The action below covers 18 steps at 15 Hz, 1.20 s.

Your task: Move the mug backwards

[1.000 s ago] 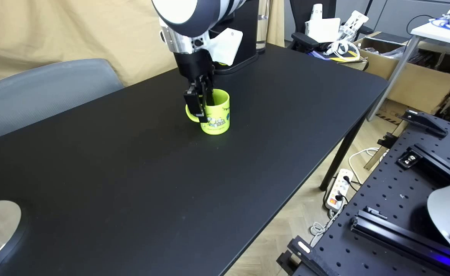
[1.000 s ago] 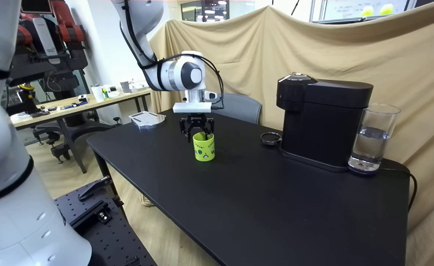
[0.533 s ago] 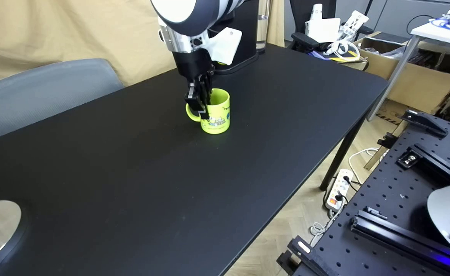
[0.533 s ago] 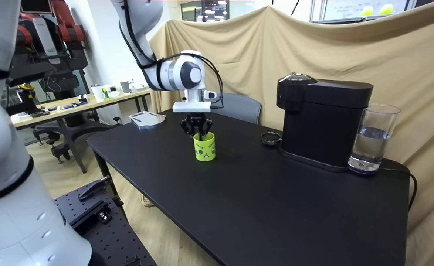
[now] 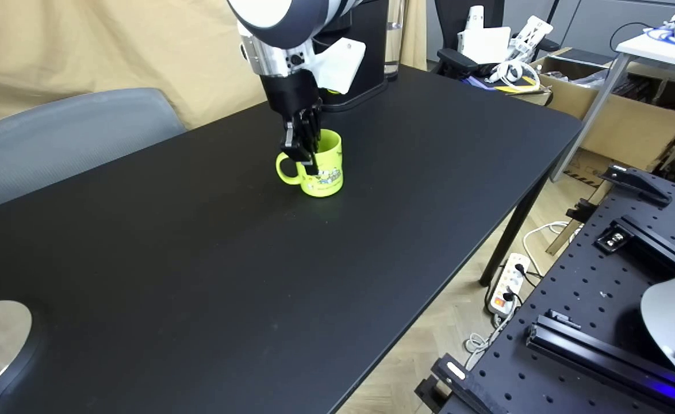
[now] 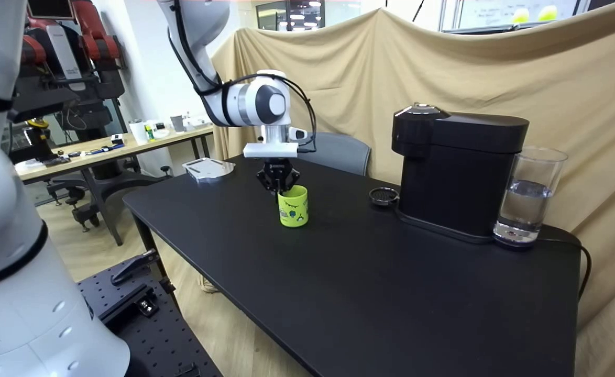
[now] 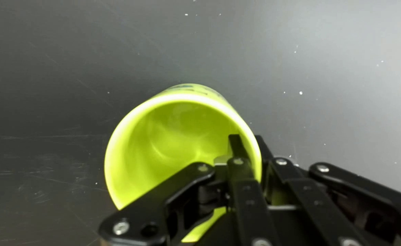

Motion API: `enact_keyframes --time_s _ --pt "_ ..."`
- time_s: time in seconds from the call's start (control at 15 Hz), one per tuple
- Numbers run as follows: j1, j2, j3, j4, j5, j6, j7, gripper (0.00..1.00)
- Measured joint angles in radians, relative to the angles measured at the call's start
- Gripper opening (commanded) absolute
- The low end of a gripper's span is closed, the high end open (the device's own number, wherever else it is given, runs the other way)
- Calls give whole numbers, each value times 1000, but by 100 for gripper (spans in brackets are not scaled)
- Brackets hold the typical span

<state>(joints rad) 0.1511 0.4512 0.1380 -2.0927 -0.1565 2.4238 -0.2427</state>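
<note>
The lime mug [image 5: 330, 164] stands upright on the black table in both exterior views; whether its base still touches the top I cannot tell. Its loop handle [image 5: 287, 180] points toward the grey chair. My gripper [image 7: 247, 137] is shut on the mug's wall at the rim. In the wrist view one finger [image 7: 237, 145] is inside the cup and the other finger [image 7: 264, 147] lies outside, with the rim between them. From an exterior view the gripper [image 6: 278, 193] covers part of the mug [image 6: 294, 208] at its near-arm side. The handle is hidden there.
On the black table [image 6: 370, 293] stand a black coffee machine [image 6: 459, 178], a tall glass [image 6: 525, 204] with water and a round metal piece [image 6: 383, 196]. A pale metal plate [image 6: 209, 168] lies at the far corner. A grey chair [image 5: 79, 138] backs onto the table's edge.
The fingers have come together from a wide spread and gripped the mug's wall. The mug has shifted and turned slightly, a little toward the coffee machine, and the arm has stayed at the same height.
</note>
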Motion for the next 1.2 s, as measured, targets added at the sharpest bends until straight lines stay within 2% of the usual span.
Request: enact_keyframes --time_s 0.33,0.73,1.2 --pt "-3 -58 -15 -17 1 -34 41 2" --pt "-22 -171 -29 -138 40 -45 91 2" --pt "-46 -174 -31 -245 124 17 93 2"
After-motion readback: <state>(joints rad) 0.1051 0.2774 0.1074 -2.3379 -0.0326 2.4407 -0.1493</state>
